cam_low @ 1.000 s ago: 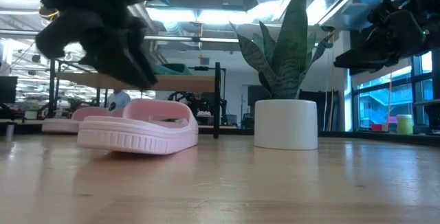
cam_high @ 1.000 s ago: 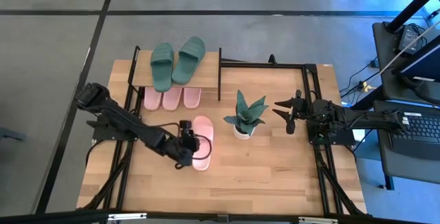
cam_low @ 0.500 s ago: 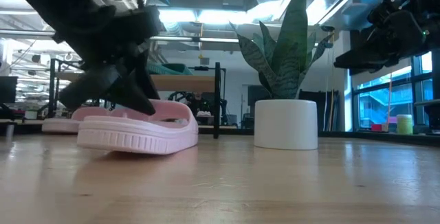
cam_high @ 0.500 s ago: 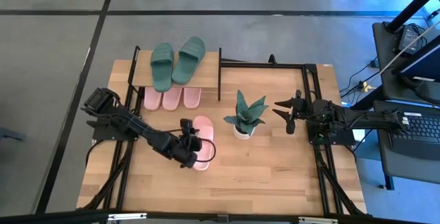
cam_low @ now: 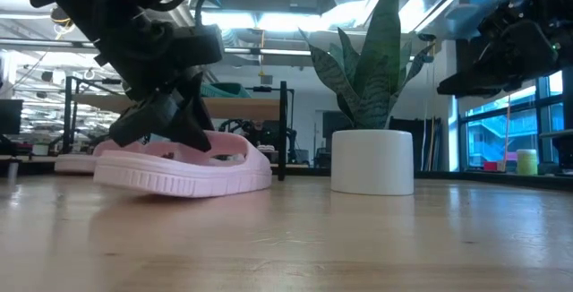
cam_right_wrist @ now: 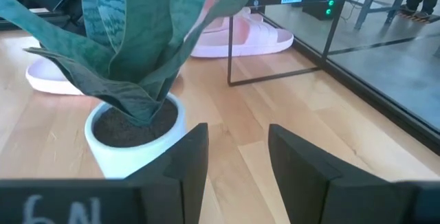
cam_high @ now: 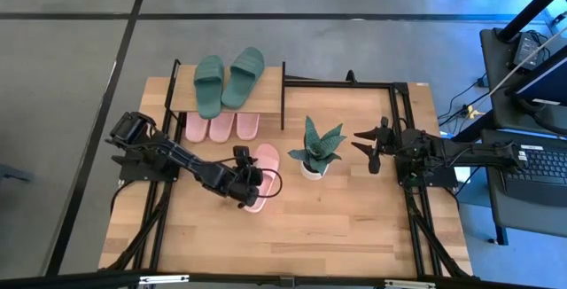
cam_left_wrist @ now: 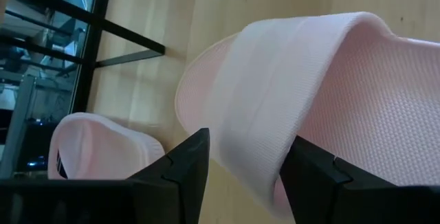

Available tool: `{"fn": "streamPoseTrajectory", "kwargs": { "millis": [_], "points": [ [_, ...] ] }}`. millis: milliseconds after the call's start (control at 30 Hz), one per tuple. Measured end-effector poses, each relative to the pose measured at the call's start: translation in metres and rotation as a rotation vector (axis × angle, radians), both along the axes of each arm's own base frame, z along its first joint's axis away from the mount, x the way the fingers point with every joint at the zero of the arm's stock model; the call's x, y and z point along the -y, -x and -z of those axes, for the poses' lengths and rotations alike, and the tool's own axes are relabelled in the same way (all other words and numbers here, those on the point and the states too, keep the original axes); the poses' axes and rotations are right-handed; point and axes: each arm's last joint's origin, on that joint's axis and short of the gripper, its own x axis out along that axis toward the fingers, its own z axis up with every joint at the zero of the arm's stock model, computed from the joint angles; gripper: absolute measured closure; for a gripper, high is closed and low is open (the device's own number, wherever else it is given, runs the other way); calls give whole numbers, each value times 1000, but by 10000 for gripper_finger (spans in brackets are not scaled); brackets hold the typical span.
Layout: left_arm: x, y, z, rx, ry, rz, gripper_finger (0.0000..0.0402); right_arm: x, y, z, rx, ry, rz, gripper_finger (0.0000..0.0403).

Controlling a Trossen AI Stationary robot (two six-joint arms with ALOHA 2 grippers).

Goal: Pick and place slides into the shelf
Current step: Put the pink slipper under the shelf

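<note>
My left claw (cam_high: 247, 185) is down on the loose pale pink slide (cam_high: 262, 172) lying on the worktop (cam_high: 354, 218). Its two fingers (cam_left_wrist: 184, 172) straddle the slide's wide strap (cam_left_wrist: 275, 107), one on each side, still part open. In the low view the slide's sole is at or just above the wood, with the claw pressing in from above.

Ahead of that claw stands the shelf (cam_high: 177, 101). The dark green pair (cam_high: 228, 79) lies side by side on its top board. Beneath it three more pale pink slides (cam_high: 221, 127) sit in a row, their ends poking out toward my claw. One of them shows just beyond the slide my claw is at in the left wrist view.

The potted plant (cam_high: 314, 150) stands just beside the loose slide, on the side away from my left arm.

My right claw (cam_high: 373, 144) hangs above the worktop on the far side of the plant, fingers apart and holding nothing, pointing toward the pot (cam_right_wrist: 130, 131).
</note>
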Motion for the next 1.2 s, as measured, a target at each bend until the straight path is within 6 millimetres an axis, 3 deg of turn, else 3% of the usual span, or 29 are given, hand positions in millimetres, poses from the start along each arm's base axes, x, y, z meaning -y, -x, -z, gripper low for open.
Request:
{"fn": "streamPoseTrajectory", "kwargs": {
  "millis": [500,633,867,1067,1200],
  "points": [
    [2,-1,1,-4,72,22,246,0,0,0,-4,-2,0,249],
    [2,-1,1,-2,65,19,280,0,0,0,-4,-2,0,249],
    [1,-1,0,11,34,7,388,0,0,0,-4,-2,0,249],
    [-3,-8,-13,89,-92,-59,395,0,0,0,-4,-2,1,249],
    [-18,-14,-22,109,-112,-121,397,0,0,0,-5,-3,0,249]
  ]
}}
